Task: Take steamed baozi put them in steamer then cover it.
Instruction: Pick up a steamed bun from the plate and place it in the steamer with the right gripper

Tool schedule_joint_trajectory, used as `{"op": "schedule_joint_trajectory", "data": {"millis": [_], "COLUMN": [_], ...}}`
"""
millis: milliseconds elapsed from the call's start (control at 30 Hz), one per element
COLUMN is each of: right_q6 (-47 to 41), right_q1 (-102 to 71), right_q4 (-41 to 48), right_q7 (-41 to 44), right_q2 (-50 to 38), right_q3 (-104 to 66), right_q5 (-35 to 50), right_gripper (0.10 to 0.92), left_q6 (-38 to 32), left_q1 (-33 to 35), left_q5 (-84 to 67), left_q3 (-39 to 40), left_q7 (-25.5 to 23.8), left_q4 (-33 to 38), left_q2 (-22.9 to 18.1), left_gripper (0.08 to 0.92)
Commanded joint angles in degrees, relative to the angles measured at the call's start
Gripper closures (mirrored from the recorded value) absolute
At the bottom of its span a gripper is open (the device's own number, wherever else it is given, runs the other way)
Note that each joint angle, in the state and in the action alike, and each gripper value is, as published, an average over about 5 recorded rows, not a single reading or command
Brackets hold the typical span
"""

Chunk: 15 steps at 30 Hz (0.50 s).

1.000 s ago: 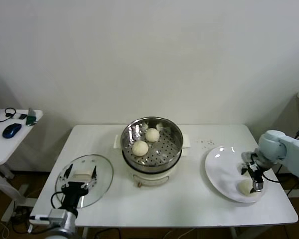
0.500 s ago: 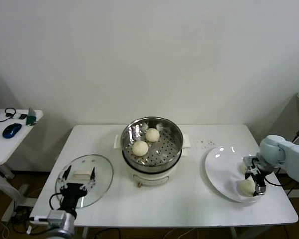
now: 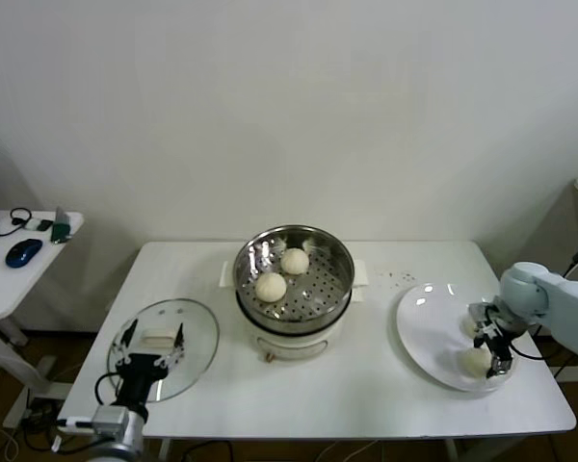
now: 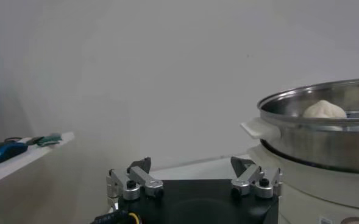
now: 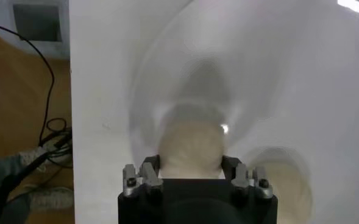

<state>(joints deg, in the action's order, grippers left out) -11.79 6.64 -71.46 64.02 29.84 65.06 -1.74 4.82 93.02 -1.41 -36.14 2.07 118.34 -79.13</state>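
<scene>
Head view looks down on a white rectangular table point(image 3: 366, 385). At its centre stands the round shiny stainless-steel steamer point(image 3: 293, 279) on a white electric base, with two smooth cream-white baozi on its perforated tray: one toward the back point(image 3: 294, 260), one nearer the front point(image 3: 271, 287). The front one sits left of the tray's middle. On the table's left lies the round clear glass cover point(image 3: 164, 348) with a metal rim and white bar handle, flat on the surface. The left gripper point(image 3: 151, 346) hovers over the cover, its fingers spread wide and holding nothing.

On the table's right sits a flat white plate point(image 3: 426, 327). The right gripper point(image 3: 488, 348) is down over the plate's outer side, clenched around a cream-white baozi point(image 3: 476, 361); a second bun there is mostly hidden behind the gripper in this view.

Right wrist view shows what the head view cannot: the grasped baozi point(image 5: 190, 148) sits squarely between the two fingers, and the other baozi point(image 5: 284, 176) rests just beside it on the plate.

Left wrist view shows the steamer from the side point(image 4: 325, 137), with one baozi point(image 4: 324, 109) peeking above the rim.
</scene>
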Motion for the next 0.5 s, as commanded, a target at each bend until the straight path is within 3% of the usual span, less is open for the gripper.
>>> {"op": "schedule_joint_trajectory", "data": {"millis": [33, 500], "right_q6": [1.9, 20.6], "right_q1": [7.1, 40.5], "right_q4": [-0.8, -2.9], "right_q7": [0.2, 2.5], "right_q2": [0.5, 16.8], "right_q3": [4.2, 22.4], "right_q5": [2.2, 8.0], "right_gripper": [0.364, 0.357], "left_q6": [0.0, -0.1], "left_q1": [0.2, 0.7], "left_q5": [0.2, 0.3], "left_q3": [0.0, 0.3], "left_q7": [-0.2, -0.3], "left_q4": [0.2, 0.7], "left_q2": [0.2, 0.5], "left_gripper": [0.177, 0.177]}}
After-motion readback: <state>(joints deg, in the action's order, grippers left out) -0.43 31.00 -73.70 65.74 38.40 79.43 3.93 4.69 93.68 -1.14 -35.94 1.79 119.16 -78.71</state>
